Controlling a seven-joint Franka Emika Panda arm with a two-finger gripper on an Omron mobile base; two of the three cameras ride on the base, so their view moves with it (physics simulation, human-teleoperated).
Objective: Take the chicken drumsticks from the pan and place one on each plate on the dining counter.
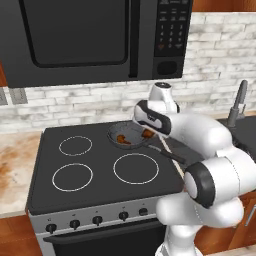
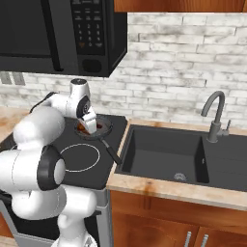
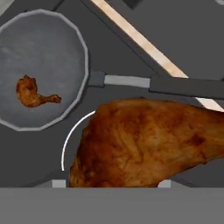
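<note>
Gripper (image 3: 108,186) clamped on a chicken drumstick (image 3: 144,140) — jaws part-way closed around the glossy reddish-brown meat, which looms large in the hand view, thick end toward the left, narrowing to the right. Lifted clear of the pan (image 3: 41,48), above the dark stovetop (image 1: 45,145), with a white burner ring curving just beside the held piece. In the left base view, seen as a small brown patch (image 1: 148,133) under the hand at the pan's right edge; in the right base view, tucked beneath the wrist over the pan (image 2: 103,128).

Second drumstick (image 3: 33,92) lying alone inside the pan, toward its lower left in the hand view, thin end pointing right; visible too as a rust-coloured smear (image 1: 121,139) on the pan floor (image 1: 120,131) from the left base. Pan set on the rear right burner, long black handle (image 1: 167,152) running forward and to the right toward the counter edge.

Further out — black microwave (image 1: 90,35) hung above the stove, white brick wall behind, row of knobs (image 1: 97,220) along the stove front. To the right, dark sink (image 2: 164,152) with a curved grey faucet (image 2: 214,116), set in a stone-look worktop (image 2: 169,188) over wooden cabinets.
</note>
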